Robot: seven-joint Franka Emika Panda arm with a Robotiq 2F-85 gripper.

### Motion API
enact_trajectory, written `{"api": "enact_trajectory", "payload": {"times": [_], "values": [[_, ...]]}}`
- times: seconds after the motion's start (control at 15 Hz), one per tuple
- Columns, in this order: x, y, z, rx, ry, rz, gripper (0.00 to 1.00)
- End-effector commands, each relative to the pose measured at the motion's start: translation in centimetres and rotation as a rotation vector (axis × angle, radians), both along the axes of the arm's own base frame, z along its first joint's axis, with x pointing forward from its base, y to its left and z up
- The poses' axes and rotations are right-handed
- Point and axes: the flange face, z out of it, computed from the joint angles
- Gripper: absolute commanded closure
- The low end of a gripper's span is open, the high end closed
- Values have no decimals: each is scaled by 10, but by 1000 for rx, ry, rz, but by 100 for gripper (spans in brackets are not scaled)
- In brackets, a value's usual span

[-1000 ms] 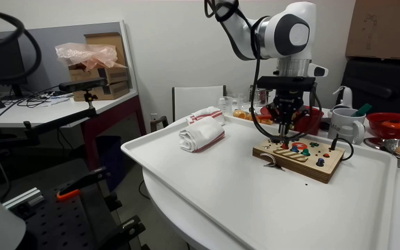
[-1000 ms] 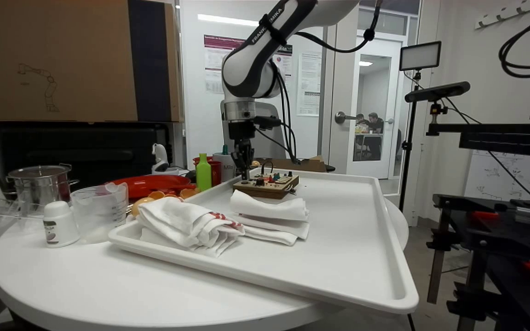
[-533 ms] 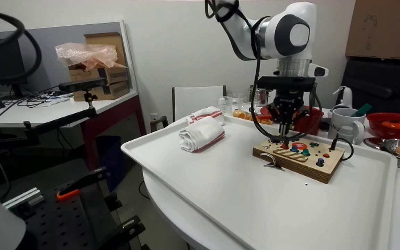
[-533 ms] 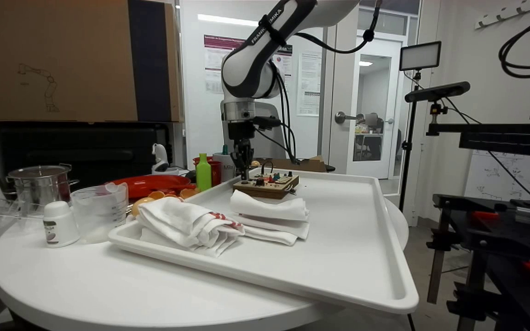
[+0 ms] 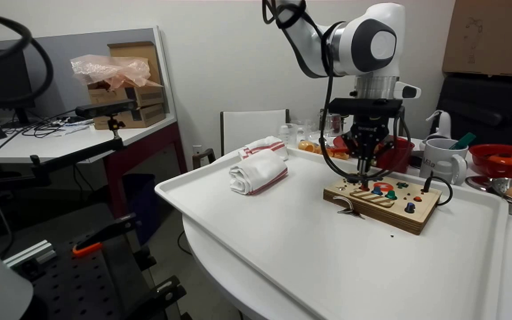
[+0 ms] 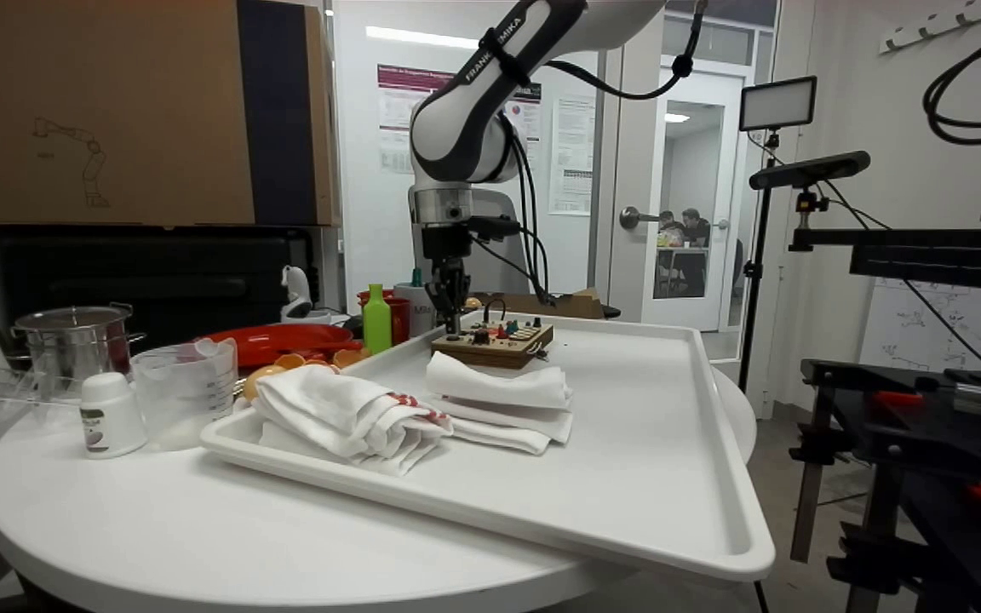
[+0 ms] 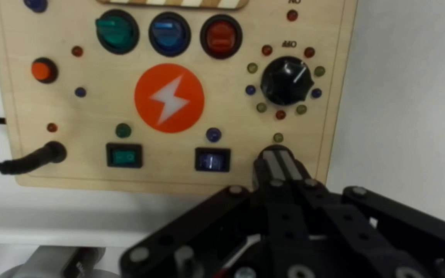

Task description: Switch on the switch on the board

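Note:
The tan wooden board (image 5: 400, 200) lies on the tray in both exterior views and fills much of the wrist view (image 7: 226, 96). It carries a green rocker switch (image 7: 124, 156), a blue rocker switch (image 7: 212, 160), green, blue and red knobs (image 7: 221, 36), and a black dial (image 7: 286, 81). My gripper (image 7: 281, 164) is shut, its fingertips side by side. It points straight down over a dark round part (image 7: 276, 147) near the board's corner, which the fingertips mostly hide. I cannot tell whether they touch it. The gripper also shows in both exterior views (image 5: 362, 170) (image 6: 454, 322).
The white tray (image 5: 282, 249) has a raised rim and holds rolled white-and-red cloths (image 5: 259, 173). A black cable (image 7: 29, 164) is plugged into the board. A mug (image 5: 442, 162), a red bowl (image 5: 509, 160) and a green bottle (image 6: 377, 322) stand just beyond the tray.
My gripper has stayed over the same corner of the board. The board, tray and cloths have not moved.

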Motion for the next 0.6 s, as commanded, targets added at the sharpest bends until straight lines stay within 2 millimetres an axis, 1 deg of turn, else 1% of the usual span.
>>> {"api": "enact_trajectory", "payload": {"times": [0.0,0.33,0.53], "values": [[-1,1,-13,-4,-32,-32,100],[-3,-1,-17,-4,-60,-65,100],[-4,-4,-12,-5,-75,-78,100]]}}
